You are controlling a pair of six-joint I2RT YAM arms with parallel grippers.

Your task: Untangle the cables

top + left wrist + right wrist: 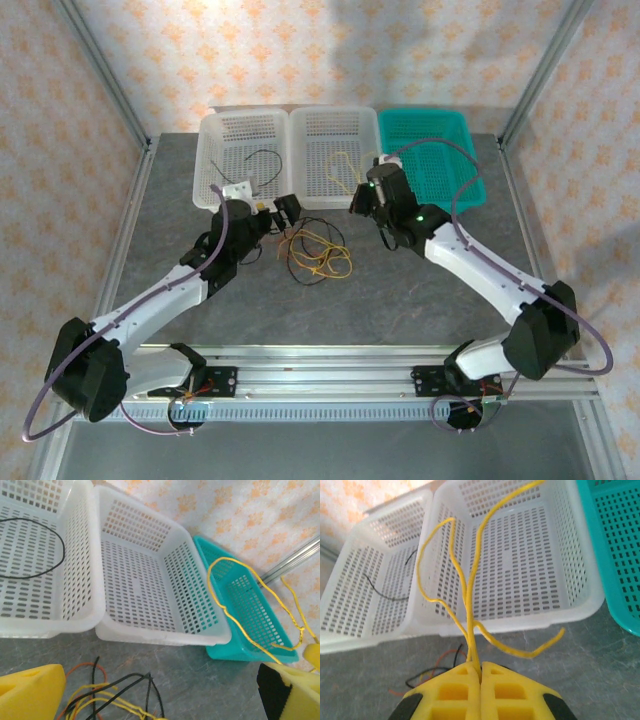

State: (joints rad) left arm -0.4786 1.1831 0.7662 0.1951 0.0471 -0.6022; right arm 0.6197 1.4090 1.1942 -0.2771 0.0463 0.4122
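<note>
Right wrist view tells it best: the right hand (480, 672) is pressed together on a yellow cable (470, 630), pinching both strands of a doubled loop so that it rises free in front of the middle white basket (520, 622). I'd say it is held up like that to draw it clear of the others and carry it to a basket of its own.

A black cable (262, 160) already lies alone in the left white basket (207, 160), which suggests one sort goes to each basket. The teal basket (430, 130) stands at the right end of the row.

The rest of the cables (318, 255), yellow, black and orange-brown, lie in a loose heap on the bench (400, 290), just in front of the baskets and between the two hands. The left hand (160, 695) hangs high above the bench, spread wide and gripping nothing. I judge it is too high there to pin or pick up a strand. Whether the lifted yellow cable is wholly free of the heap, I cannot tell.
</note>
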